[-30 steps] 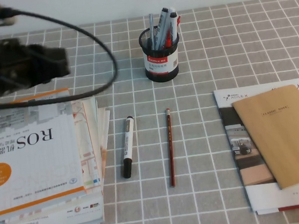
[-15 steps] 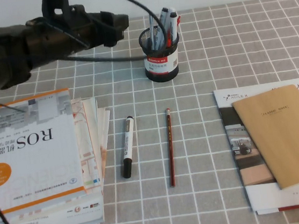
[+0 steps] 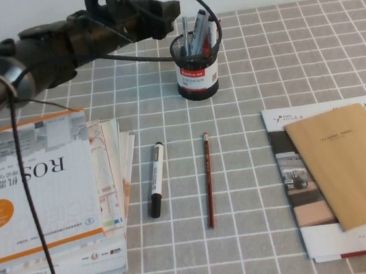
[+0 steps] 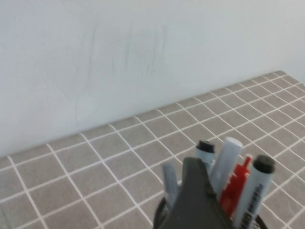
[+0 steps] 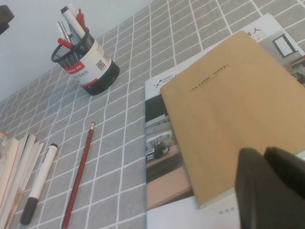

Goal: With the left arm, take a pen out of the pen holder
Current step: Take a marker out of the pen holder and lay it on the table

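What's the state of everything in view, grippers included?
pen holder: upright
pens: standing in the holder
black marker: lying flat, capped
red pencil: lying flat
brown notebook: closed, on a brochure
ROS book: closed, topping the book pile
left gripper: beside the holder's top, nothing visibly held
right gripper: shut, over the notebook

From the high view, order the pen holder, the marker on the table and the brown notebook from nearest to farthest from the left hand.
1. Pen holder, right beside the left hand at the back.
2. Marker, toward the front, by the books.
3. Notebook, far right, below the right hand.
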### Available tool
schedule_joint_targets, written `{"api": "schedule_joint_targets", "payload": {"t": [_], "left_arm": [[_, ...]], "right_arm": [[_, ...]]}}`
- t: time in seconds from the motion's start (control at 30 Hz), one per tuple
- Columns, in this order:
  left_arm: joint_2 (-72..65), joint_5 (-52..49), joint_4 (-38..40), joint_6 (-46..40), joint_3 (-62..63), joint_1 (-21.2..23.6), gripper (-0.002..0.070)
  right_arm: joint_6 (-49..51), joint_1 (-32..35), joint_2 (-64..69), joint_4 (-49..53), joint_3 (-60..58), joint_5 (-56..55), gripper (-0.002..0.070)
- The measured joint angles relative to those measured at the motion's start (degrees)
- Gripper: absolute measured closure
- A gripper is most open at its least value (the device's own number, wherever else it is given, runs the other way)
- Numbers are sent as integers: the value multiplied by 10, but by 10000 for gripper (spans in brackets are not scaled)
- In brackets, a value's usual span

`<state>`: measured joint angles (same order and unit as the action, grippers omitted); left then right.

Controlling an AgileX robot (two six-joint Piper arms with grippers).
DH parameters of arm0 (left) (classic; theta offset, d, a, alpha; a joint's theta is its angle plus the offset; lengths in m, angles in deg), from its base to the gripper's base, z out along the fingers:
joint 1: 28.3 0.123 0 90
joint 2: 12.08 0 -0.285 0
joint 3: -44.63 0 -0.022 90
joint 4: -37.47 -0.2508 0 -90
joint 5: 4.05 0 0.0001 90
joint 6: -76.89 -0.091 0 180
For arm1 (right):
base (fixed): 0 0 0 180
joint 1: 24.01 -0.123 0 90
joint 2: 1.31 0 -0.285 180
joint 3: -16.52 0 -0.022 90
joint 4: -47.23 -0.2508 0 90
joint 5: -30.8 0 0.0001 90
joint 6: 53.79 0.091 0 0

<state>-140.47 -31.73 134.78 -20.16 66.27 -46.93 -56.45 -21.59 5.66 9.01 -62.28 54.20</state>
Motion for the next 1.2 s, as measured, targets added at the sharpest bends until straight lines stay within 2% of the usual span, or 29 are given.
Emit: {"api": "schedule_joint_targets", "payload": {"t": [0.27,0.7,1.2], "left_arm": [[-59,0,1,0,62,0,251],[-130,5,1,-2,84,-1,251],[-195,27,3,-4,201,-12,251]], "right_arm": [[0,0,0,0,0,0,689],[0,0,0,0,0,0,689],[0,0,0,0,0,0,689]]}}
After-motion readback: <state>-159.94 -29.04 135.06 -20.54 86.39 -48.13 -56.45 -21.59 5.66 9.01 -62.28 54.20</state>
